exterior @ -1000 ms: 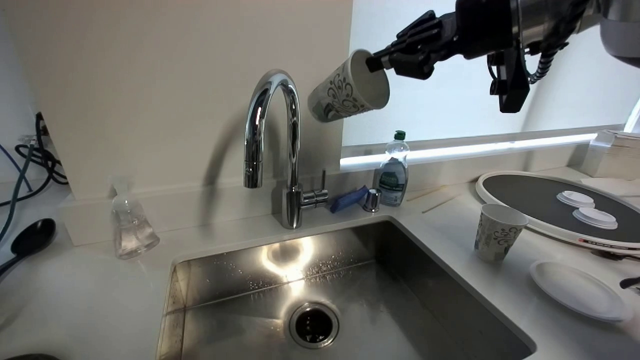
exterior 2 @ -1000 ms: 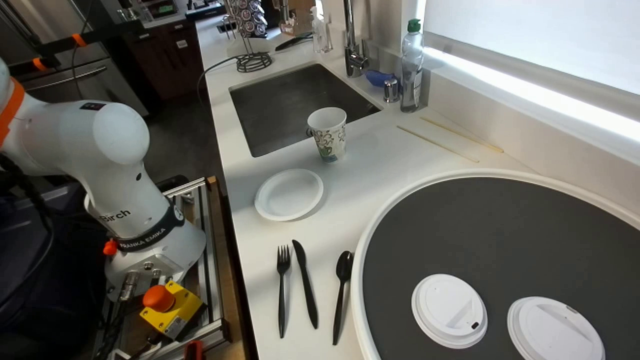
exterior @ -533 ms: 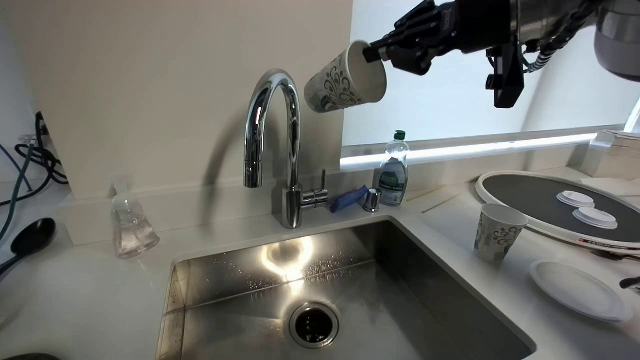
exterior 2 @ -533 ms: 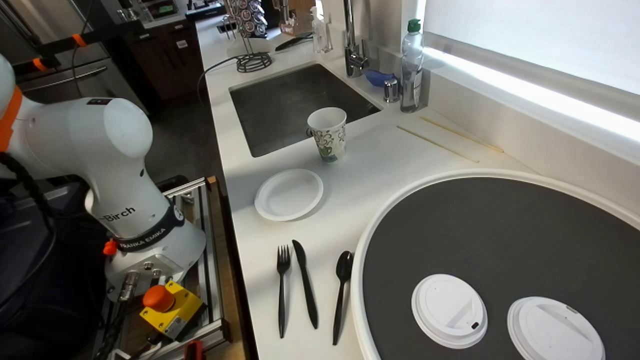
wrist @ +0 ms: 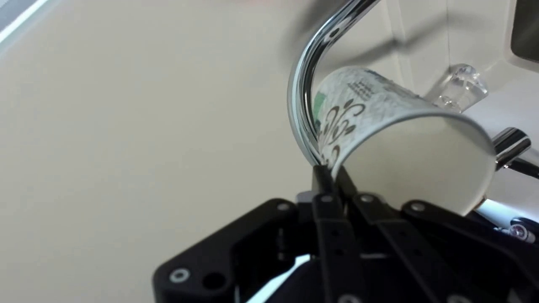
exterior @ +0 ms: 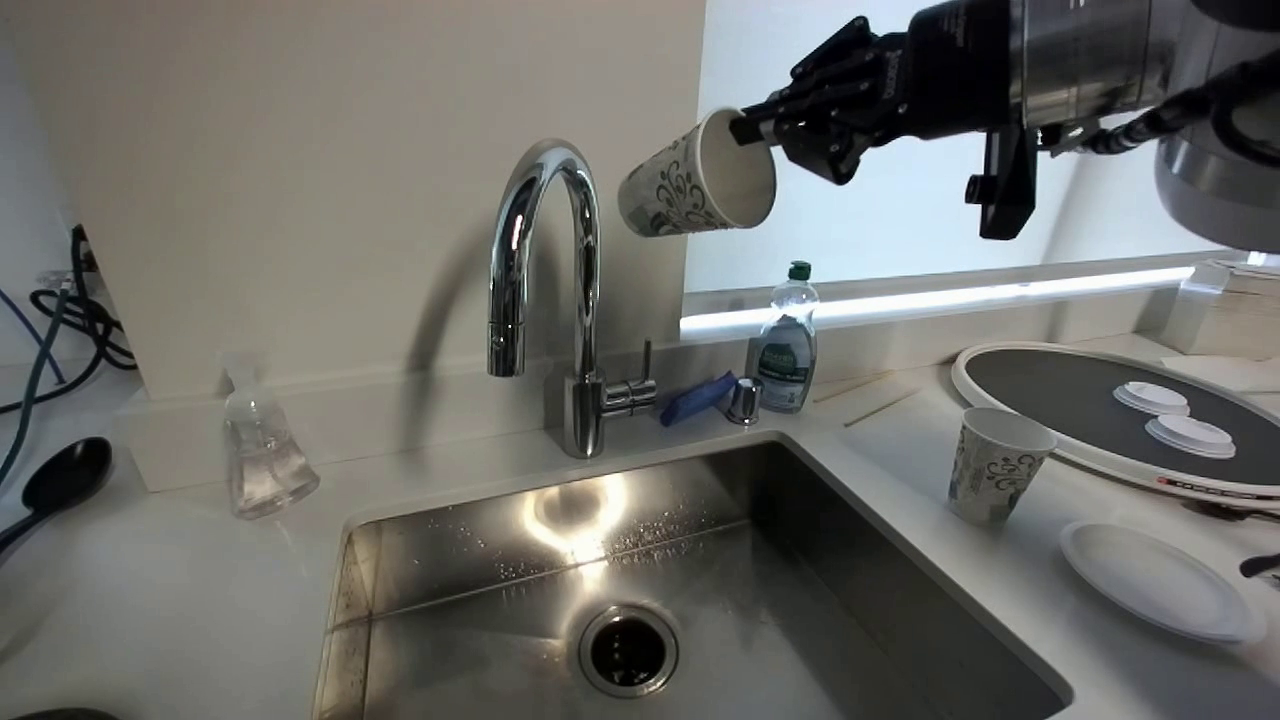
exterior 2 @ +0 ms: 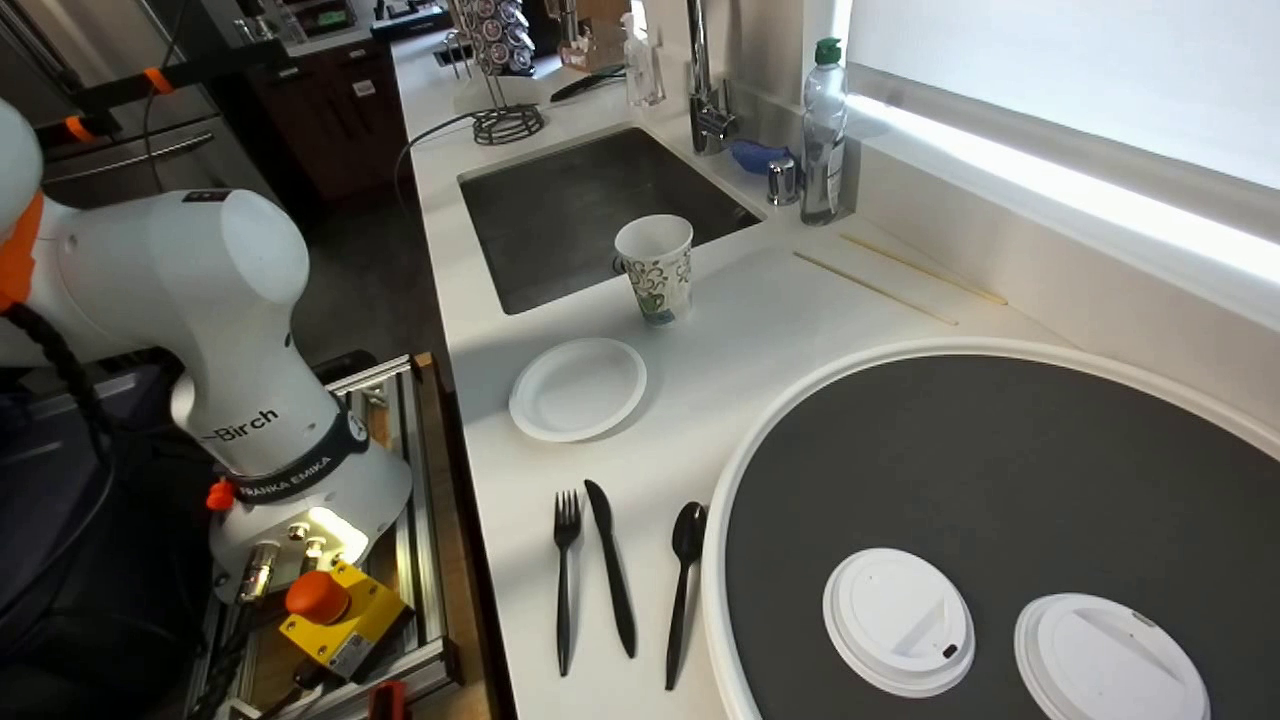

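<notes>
My gripper (exterior: pixel 752 126) is shut on the rim of a patterned white paper cup (exterior: pixel 672 190). One finger is inside the cup and the other outside, as the wrist view shows at the fingertips (wrist: pixel 335 179). The held cup (wrist: pixel 362 105) is tilted well over, its open mouth towards the gripper and slightly upward. Its inside looks white and empty in the wrist view. It hangs in the air to the right of the chrome faucet (exterior: pixel 508 260), above the dish soap bottle (exterior: pixel 787 350). The gripper and held cup are out of view in an exterior view that shows the arm's base (exterior 2: pixel 300 480).
A steel sink (exterior: pixel 480 650) lies below. A second paper cup (exterior: pixel 1000 468) stands upright beside it, near a white plate (exterior: pixel 1155 580). A blue brush-like item (exterior: pixel 697 398), a soap dispenser (exterior: pixel 265 450), a round dark board (exterior 2: pixel 960 460) with lids and black cutlery (exterior 2: pixel 610 570) are around.
The gripper and held cup rise slightly, then come down to about the same height as at the start. The arm behind the gripper has lowered and swung, levelling the wrist. The cup stays gripped.
</notes>
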Available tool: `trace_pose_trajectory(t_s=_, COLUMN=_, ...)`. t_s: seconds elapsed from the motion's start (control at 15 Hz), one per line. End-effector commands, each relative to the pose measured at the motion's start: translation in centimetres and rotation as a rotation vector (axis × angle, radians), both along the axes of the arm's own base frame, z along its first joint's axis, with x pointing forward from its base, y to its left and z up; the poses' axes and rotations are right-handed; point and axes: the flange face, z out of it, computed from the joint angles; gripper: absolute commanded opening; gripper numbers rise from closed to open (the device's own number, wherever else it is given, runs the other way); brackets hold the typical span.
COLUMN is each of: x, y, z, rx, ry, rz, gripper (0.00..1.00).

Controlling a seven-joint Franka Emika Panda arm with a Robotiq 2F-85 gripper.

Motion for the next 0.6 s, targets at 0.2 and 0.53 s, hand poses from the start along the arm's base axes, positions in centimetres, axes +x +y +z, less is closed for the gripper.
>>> trace_pose_trajectory(t_s=0.2, x=-0.8, y=0.0, z=-2.0, rx=-0.100, ry=-0.068, rz=0.054, gripper=0.01)
trace_pose_trajectory(t_s=0.53, x=-0.6, y=0.2, z=-3.0, rx=-0.238, ry=-0.133, rz=0.092, gripper=0.01)
